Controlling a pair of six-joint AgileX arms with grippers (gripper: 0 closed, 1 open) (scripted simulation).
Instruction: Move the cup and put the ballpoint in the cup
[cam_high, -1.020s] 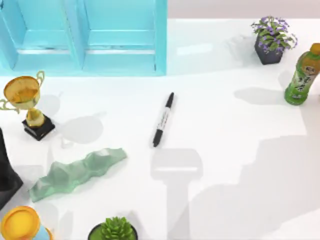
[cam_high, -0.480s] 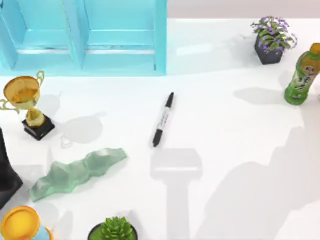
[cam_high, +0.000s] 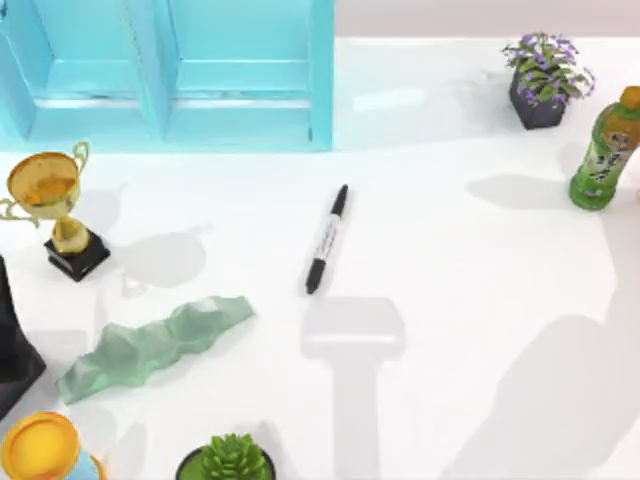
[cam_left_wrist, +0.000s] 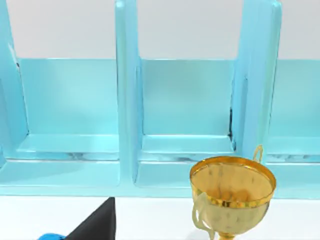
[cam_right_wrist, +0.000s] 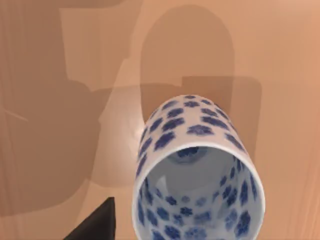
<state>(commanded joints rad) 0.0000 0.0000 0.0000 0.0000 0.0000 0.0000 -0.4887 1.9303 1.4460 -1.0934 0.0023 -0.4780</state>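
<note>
1. The pen (cam_high: 327, 239) lies flat near the middle of the white surface (cam_high: 450, 300), tilted, cap end toward the blue shelf (cam_high: 170, 75); nothing touches it.
2. My right wrist view looks into the cup (cam_right_wrist: 197, 170), white with blue flowers, mouth toward the camera; whether my right tool holds it, I cannot tell.
3. My left wrist view faces the shelf and the trophy (cam_left_wrist: 231, 192); my left tool's state, I cannot tell.
</note>
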